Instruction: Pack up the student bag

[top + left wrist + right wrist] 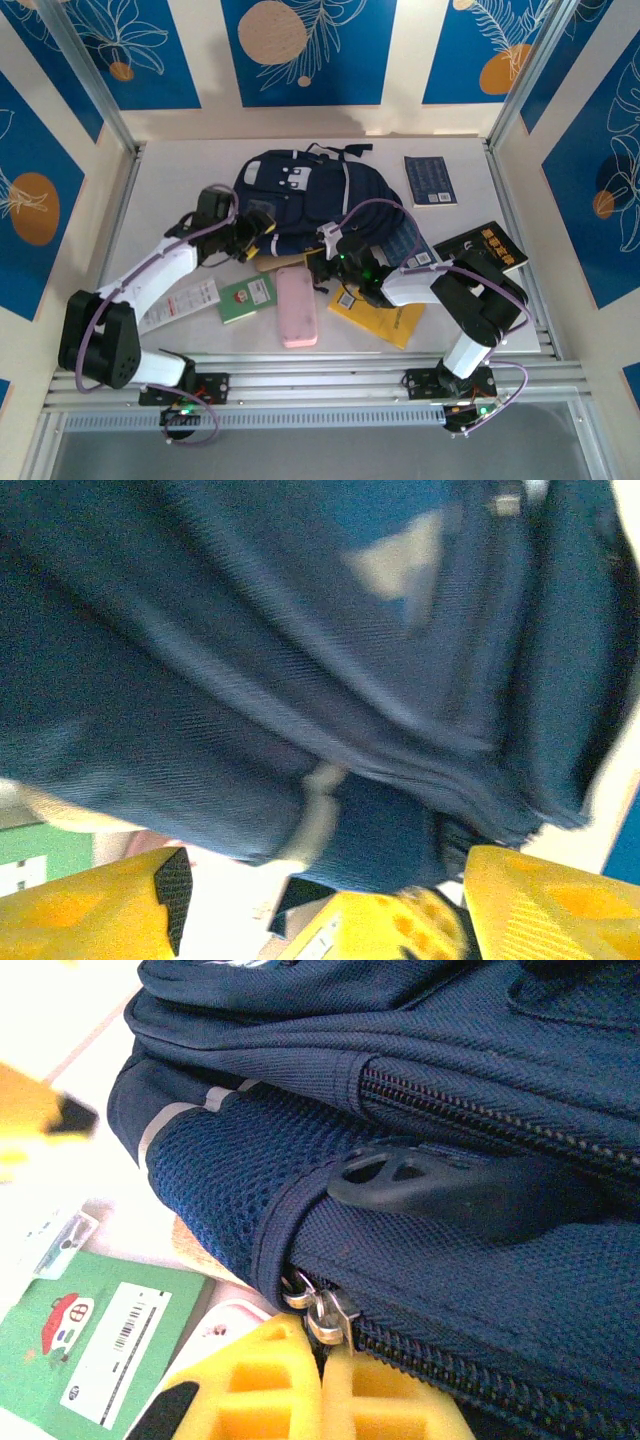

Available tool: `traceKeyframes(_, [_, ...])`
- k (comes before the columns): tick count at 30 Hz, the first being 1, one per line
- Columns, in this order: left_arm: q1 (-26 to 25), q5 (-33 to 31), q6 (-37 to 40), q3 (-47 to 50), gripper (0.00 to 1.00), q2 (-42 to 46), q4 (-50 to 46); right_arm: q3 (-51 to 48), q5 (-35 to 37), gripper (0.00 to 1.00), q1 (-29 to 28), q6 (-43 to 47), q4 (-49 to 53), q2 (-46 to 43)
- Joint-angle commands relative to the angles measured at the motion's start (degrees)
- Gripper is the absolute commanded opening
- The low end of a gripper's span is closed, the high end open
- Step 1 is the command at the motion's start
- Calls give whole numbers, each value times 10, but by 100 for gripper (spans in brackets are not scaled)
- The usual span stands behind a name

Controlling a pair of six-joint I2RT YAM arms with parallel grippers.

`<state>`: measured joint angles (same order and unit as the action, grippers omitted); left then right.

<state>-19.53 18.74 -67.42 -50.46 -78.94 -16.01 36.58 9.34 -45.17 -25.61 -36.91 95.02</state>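
Note:
The student bag (300, 190) is a navy backpack with pale grey stripes, lying at the back middle of the table. My left gripper (262, 228) is at its front left corner. In the left wrist view its yellow fingers (100, 910) stand wide apart, open, with the bag fabric (250, 680) just ahead of them and nothing pinched. My right gripper (328, 262) is at the bag's front edge. In the right wrist view it (322, 1352) is shut, with the metal zip pull (325, 1315) of the closed main zip (480, 1370) caught between its tips.
In front of the bag lie a pink case (296, 305), a green booklet (247, 297), a white leaflet (180, 305) and a yellow book (385, 318). A black book (483, 248) lies to the right and a dark blue booklet (430, 180) at the back right. Metal rails edge the table.

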Motion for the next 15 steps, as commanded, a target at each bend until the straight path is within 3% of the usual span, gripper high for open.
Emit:
traceKeyframes(1, [-15,-26,-91,21,71,13,78,7,-15,0,2,-38,-64,-11])
traceKeyframes(8, [-31,-50,-130,22,67,-43,113,6,-29,0,3,-50,-71,-11])
traceKeyframes(12, [-35,-59,-130,23,58,-70,133,4,-39,0,3,-45,-63,-9])
traceKeyframes(15, [-34,-57,-117,20,46,-92,141,-1,-42,0,3,-39,-59,-6])
